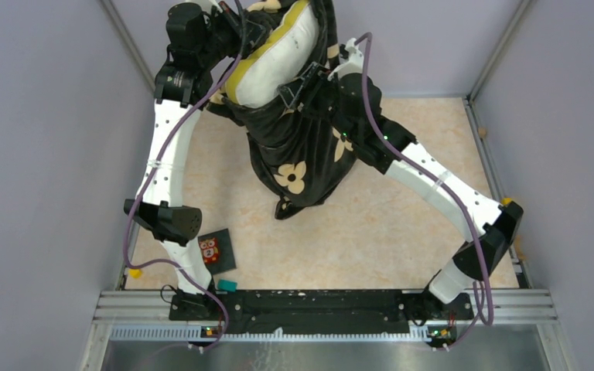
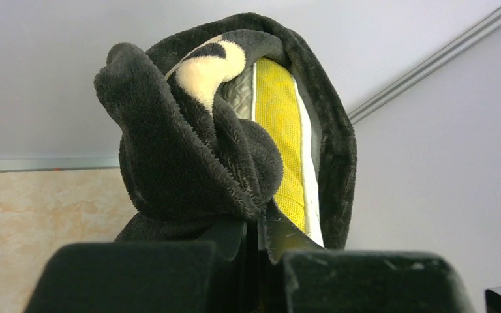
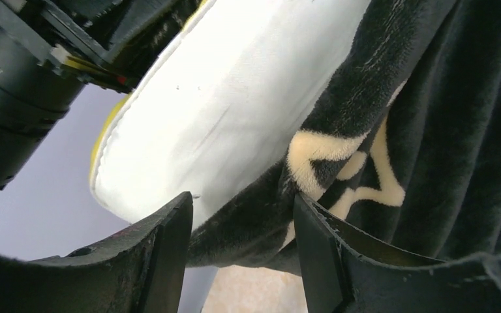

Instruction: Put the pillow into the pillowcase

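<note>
The left gripper (image 2: 258, 225) has its jaws pressed almost together on a thick bunch of the pillowcase (image 2: 182, 156), pinched at the lower middle of the left wrist view. Just right of that bunch the pillow (image 2: 280, 130) shows its yellow band, wrapped by the black plush rim. The right gripper (image 3: 241, 231) has its fingers (image 3: 169, 254) wider apart, with a fat fold of the case's edge lying between them, not yet gripped (the pillow's white face sits just above them). In the top view both arms reach to the top centre of the frame. The pillow's upper part pokes out of the case's mouth between them, and the sack trails to mid-frame over the table (image 1: 402, 224). An owl card (image 1: 215, 250) lies at lower left, well apart
</note>
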`<state>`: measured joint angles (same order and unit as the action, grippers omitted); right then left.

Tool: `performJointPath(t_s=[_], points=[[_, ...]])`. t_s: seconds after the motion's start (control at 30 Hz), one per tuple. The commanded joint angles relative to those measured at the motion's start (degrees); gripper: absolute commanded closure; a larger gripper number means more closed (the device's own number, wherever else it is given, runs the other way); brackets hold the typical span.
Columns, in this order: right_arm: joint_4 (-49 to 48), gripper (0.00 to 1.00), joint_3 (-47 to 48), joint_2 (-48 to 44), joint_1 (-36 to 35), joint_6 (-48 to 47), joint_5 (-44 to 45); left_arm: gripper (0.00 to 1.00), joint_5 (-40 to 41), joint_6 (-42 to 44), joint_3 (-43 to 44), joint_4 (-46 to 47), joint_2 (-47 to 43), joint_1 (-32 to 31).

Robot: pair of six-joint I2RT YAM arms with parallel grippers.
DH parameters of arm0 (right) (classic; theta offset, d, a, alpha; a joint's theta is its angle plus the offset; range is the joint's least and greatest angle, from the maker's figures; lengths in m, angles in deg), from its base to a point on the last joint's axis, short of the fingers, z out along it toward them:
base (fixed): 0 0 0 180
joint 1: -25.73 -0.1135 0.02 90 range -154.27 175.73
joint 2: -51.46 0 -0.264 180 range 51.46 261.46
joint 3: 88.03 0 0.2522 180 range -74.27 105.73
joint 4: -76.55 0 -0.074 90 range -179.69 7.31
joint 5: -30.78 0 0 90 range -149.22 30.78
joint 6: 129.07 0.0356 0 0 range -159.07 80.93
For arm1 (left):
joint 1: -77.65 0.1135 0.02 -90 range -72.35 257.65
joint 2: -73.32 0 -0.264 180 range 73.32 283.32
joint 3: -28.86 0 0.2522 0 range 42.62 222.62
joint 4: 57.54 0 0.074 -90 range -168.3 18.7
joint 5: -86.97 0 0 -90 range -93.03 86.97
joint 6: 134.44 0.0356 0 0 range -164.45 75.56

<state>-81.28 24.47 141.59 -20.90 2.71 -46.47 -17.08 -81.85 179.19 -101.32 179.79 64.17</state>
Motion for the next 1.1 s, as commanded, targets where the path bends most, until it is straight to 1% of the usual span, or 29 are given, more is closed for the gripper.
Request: performJointPath(t_s=[0.0,0.13,0.27,0.47,0.53,0.57,0.6,0.63,0.67,0.9,1.0,1.07], points=[[3.56,0.43,6.24,3.61,-1.02,0.37,-1.60,1.00,-1.40,-0.29,0.26,3.39,-2.23,-0.15],[3.17,0.43,5.18,4.09,-1.01,1.31,-2.47,1.00,-1.62,-0.21,0.35,3.39,-2.33,0.20],[5.82,0.44,7.80,6.16,-1.16,1.45,-3.67,1.00,-1.77,-0.38,0.42,3.48,-2.41,0.38],[4.66,0.44,6.09,6.26,-1.49,1.77,-3.55,1.00,-1.96,-0.43,0.49,3.54,-2.26,0.40],[4.51,0.49,7.31,6.85,-1.45,1.60,-3.62,1.00,-2.19,-0.68,0.45,3.57,-2.24,0.44],[4.75,0.57,8.51,7.17,-1.47,1.17,-3.46,1.00,-2.21,-0.66,0.42,3.50,-2.26,0.45],[5.48,0.73,10.25,7.51,-1.45,0.43,-3.25,1.00,-2.10,-0.58,0.44,3.44,-2.32,0.45],[6.91,0.94,12.28,7.91,-1.51,-0.49,-3.24,1.00,-1.93,-0.29,0.49,3.33,-2.59,0.42],[8.01,1.00,14.63,8.15,-1.46,-1.75,-3.30,1.00,-1.81,0.01,0.45,3.23,-2.78,0.43],[9.43,1.00,29.04,4.62,-1.50,-13.84,-10.61,1.00,-0.99,3.01,0.49,2.34,-3.42,0.45],[9.94,1.00,33.14,2.78,-1.47,-18.49,-9.63,1.00,-0.27,4.31,0.54,2.74,-4.30,0.38],[11.35,1.00,35.59,2.21,-1.30,-21.64,-5.98,1.00,0.05,4.78,0.73,3.68,-5.31,0.38]])
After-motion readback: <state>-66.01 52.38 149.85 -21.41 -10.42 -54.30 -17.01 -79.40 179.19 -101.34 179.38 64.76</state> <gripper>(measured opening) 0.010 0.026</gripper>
